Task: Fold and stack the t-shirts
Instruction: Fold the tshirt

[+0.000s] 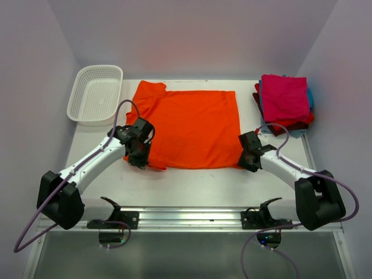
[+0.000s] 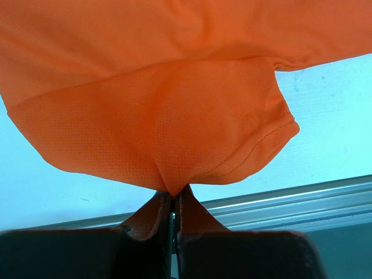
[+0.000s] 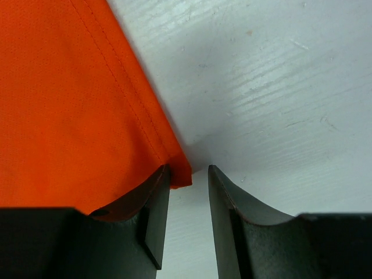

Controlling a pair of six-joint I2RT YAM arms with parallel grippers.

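From above we see the orange t-shirt spread flat mid-tabletop, with the folded stack at far right. Left wrist: our left fingers are clamped on a fold of its cloth. Right wrist: our right fingers stand apart at the hem corner.
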